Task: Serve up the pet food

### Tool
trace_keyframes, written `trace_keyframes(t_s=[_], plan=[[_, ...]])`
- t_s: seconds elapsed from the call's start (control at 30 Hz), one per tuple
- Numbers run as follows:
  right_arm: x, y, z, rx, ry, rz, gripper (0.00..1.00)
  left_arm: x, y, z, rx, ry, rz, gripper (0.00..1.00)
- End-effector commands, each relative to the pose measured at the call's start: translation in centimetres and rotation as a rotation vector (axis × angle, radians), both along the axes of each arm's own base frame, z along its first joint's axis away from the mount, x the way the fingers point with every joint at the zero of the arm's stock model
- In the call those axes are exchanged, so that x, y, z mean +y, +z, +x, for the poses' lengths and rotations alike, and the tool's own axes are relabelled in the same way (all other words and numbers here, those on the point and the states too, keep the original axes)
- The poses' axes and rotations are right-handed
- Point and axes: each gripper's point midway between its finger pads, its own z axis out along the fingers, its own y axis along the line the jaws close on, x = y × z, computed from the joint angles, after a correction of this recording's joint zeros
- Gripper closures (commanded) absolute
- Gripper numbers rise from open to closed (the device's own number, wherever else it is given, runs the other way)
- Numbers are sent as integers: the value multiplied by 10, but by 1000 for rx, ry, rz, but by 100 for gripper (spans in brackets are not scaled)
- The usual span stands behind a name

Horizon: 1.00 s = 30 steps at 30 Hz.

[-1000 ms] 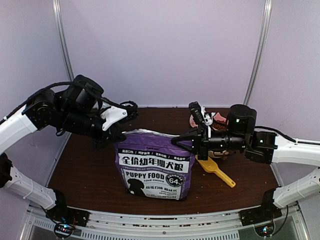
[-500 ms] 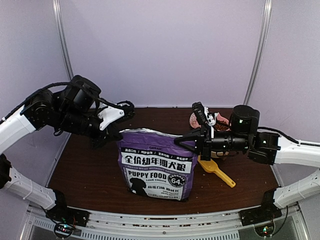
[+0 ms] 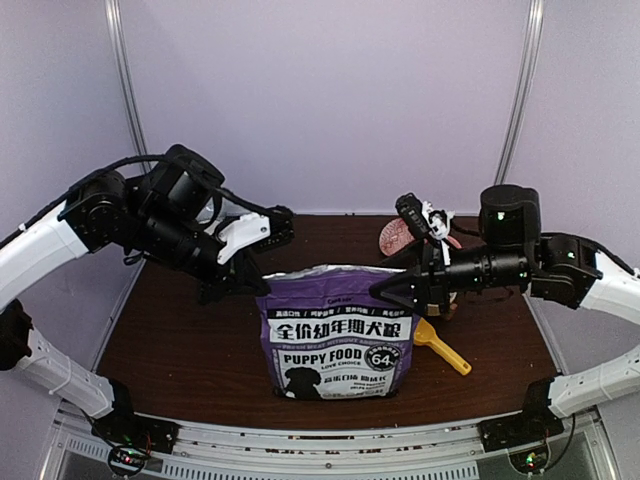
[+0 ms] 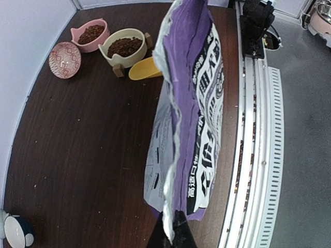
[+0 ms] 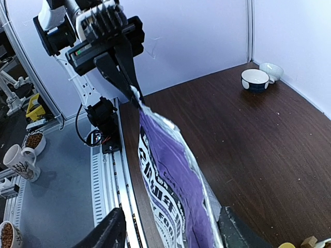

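Left wrist view: the pet food (image 4: 124, 46) is seen as dark kibble heaped in a cream bowl (image 4: 111, 57) and a pink bowl (image 4: 99, 44), at eleven o'clock of the purple puppy-food bag (image 4: 194, 103). A yellow scoop (image 4: 145, 68) lies just beside the cream bowl, and a patterned dish (image 4: 64, 59) shows bare. The bag is kept upright on the dark table (image 4: 77, 155), one top corner pinched tight in the left gripper (image 4: 173, 230). The jaws of the right gripper (image 5: 173, 217) are spread either side of the other corner. Two bowls appear served; what remains cannot be judged.
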Motion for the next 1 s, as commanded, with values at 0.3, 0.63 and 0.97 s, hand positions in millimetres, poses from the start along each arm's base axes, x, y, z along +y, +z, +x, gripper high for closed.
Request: trace_keyframes(t_s=[0.3, 0.63, 0.97], plan=[[5, 18, 10, -127, 42, -280, 29, -20, 25, 0, -58, 19, -241, 49], [66, 12, 8, -119, 213, -368, 30, 28, 32, 11, -48, 150, -461, 24], [102, -3, 2, -131, 283, -441, 57, 10, 41, 5, -41, 66, -577, 40]])
